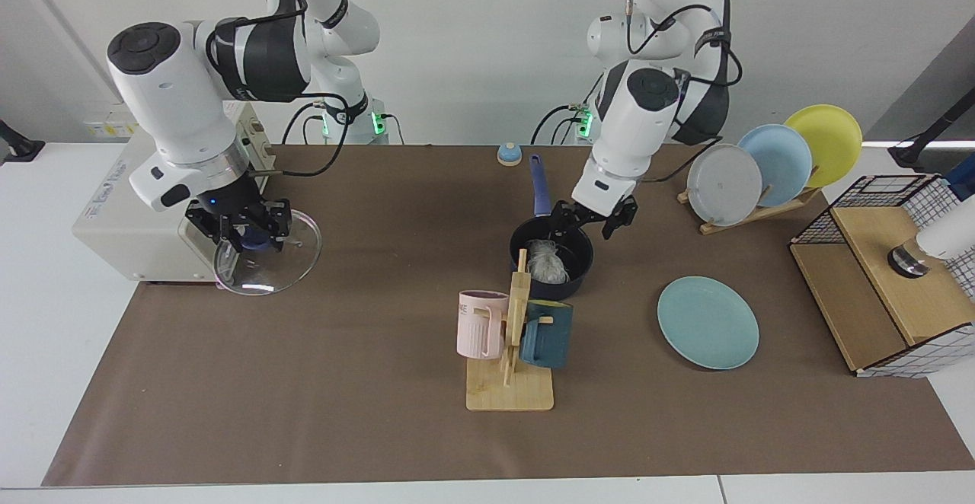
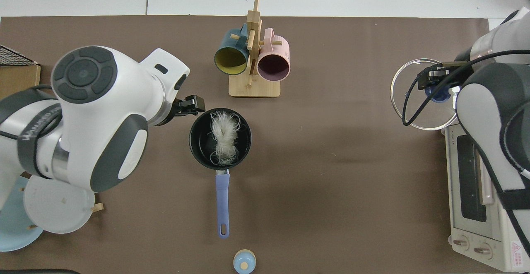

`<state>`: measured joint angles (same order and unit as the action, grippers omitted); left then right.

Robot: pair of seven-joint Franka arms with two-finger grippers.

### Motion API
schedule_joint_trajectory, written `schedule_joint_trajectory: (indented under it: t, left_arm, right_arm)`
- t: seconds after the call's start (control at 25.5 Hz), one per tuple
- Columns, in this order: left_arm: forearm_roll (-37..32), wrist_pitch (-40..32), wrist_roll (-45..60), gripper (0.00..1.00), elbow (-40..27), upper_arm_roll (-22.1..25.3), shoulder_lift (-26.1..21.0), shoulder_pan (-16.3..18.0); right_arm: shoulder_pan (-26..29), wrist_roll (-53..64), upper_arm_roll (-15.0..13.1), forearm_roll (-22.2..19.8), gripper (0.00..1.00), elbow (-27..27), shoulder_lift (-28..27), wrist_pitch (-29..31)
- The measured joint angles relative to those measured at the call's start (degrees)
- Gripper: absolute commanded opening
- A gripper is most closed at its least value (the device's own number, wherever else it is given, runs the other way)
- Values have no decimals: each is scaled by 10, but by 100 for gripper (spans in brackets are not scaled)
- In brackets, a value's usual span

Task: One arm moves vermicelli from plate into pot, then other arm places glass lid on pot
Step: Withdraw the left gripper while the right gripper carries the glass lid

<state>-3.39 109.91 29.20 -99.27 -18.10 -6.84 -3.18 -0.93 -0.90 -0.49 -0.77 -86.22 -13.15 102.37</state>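
Facing view
Left gripper [image 1: 592, 220]: my fingers apart, above the pot's [image 1: 551, 259] rim at 1 o'clock.
Right gripper [image 1: 242, 224]: my fingers clamped on the glass lid's [image 1: 266, 253] knob, held off the surface [image 1: 366, 413].
Plate [image 1: 708, 322]: bare.

Top view
Vermicelli [image 2: 223, 135]: inside the pot.
Mug rack [image 2: 253, 65]: 12 o'clock of the pot, brown surface between them.

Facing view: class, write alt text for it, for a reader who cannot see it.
The vermicelli lies in the pot, with the open left gripper just above the rim. The right gripper holds the glass lid by its knob, raised near a toaster oven. The teal plate is bare.
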Motion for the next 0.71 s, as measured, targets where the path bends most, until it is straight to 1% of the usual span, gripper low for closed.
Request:
schedule_joint_trajectory:
  t: [0.08, 0.24, 0.31, 0.51, 0.59, 0.71]
  left_arm:
    - [-10, -26, -7, 100, 20, 9, 8, 5]
    - [-12, -73, -54, 100, 49, 12, 23, 39]
    - [-12, -85, -82, 100, 54, 14, 31, 52]
    - [-12, -117, -170, 100, 55, 15, 49, 96]
    - [-7, -120, -190, 100, 55, 15, 51, 114]
    - [10, -121, -199, 100, 55, 16, 52, 137]
  right_arm:
    - [-8, 0, 0, 1, 0, -1, 0, 0]
    - [-47, -28, 1, 2, 0, -2, 0, 0]
    - [-75, -68, 1, 2, 0, -2, 0, 0]
    - [-173, -198, 4, 2, 0, 3, -4, 2]
    - [-208, -241, 5, 2, 0, 11, -13, 2]
    - [-243, -286, 5, 1, 0, 35, -36, 0]
